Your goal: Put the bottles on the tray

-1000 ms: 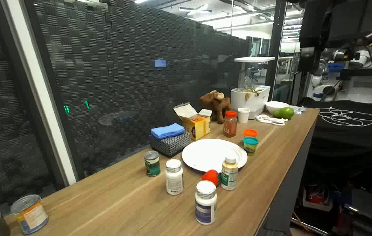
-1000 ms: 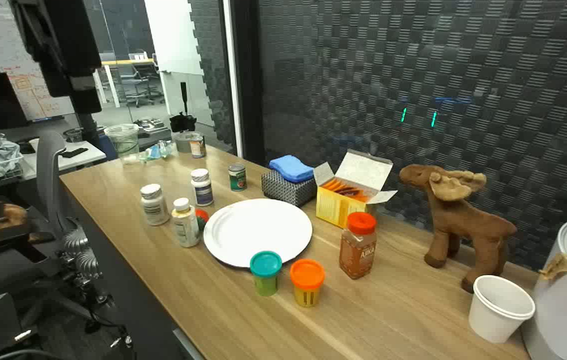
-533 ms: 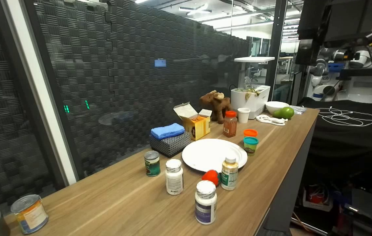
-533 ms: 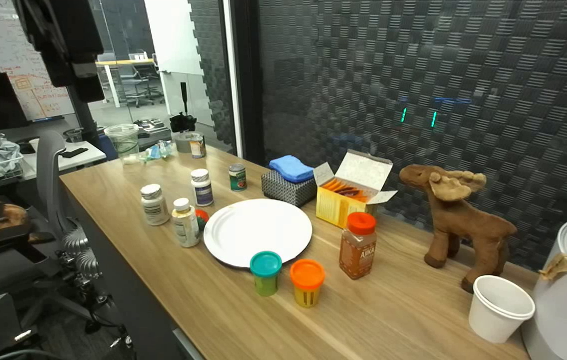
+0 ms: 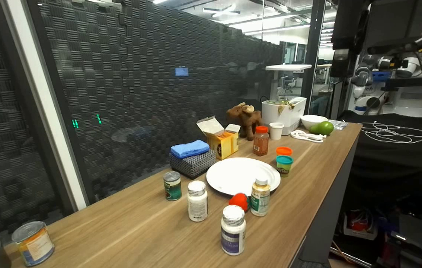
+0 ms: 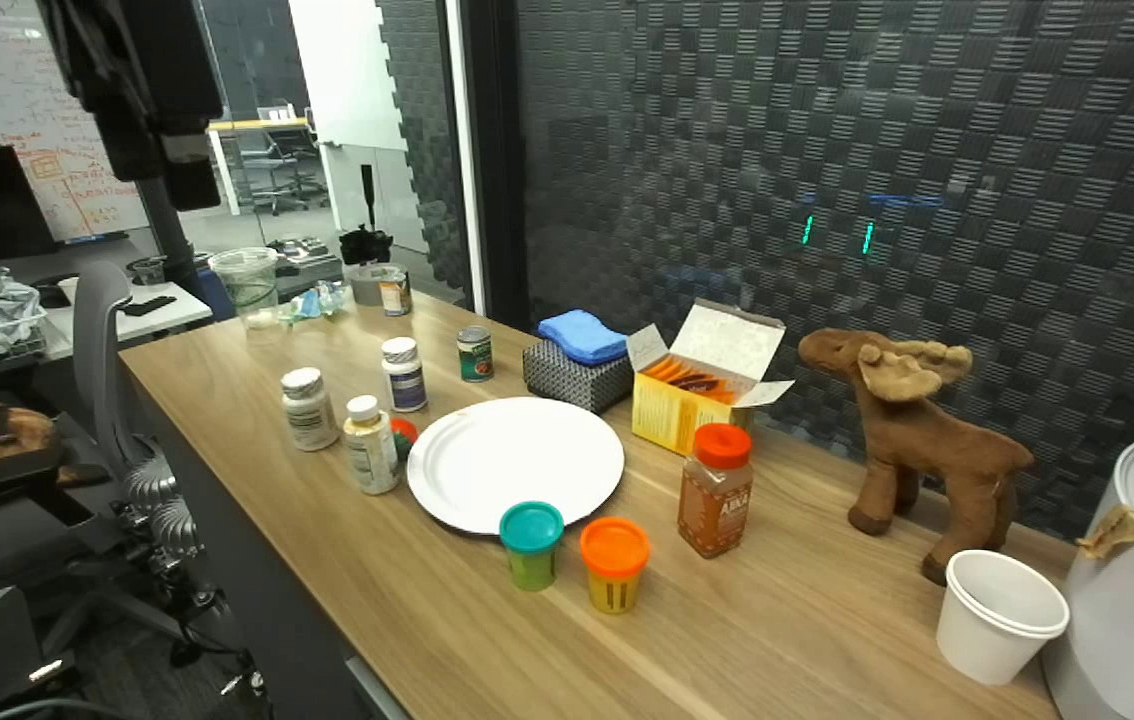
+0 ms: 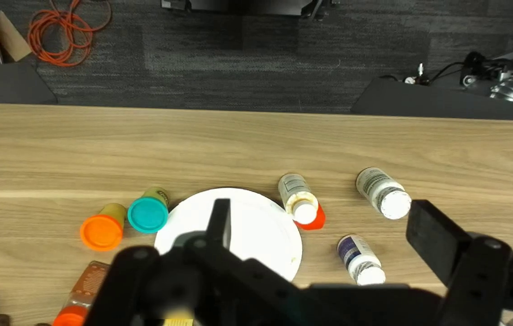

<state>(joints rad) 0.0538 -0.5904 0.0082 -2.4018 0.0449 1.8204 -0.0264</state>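
The tray, a round white plate [image 5: 243,175], lies flat with nothing on it. Two white-capped bottles stand upright beyond its end: a white bottle [image 6: 309,412] nearer the table's front edge, and a purple-labelled bottle [image 6: 405,382]. Close to the plate's rim stands a slimmer green-labelled bottle [image 5: 260,201] with a white cap. Past the plate's other side is a red-capped jar [image 6: 717,505] of reddish contents. High over the table, my gripper [image 7: 319,203] is open and holds nothing. In the wrist view, the purple-labelled bottle [image 7: 357,253] shows far below, between the spread fingers.
A red item [image 5: 239,201] touches or nearly touches the green-labelled bottle. Teal-lidded [image 6: 532,545] and orange-lidded [image 6: 614,565] tubs stand by the plate. A green can [image 5: 172,186], a grey box [image 6: 579,378] under blue cloth and an open yellow box [image 6: 679,415] line the wall side.
My gripper has shifted a little, leftward in an exterior view and rightward with a slight rise in the opposite one. Everything on the table stays as it was.
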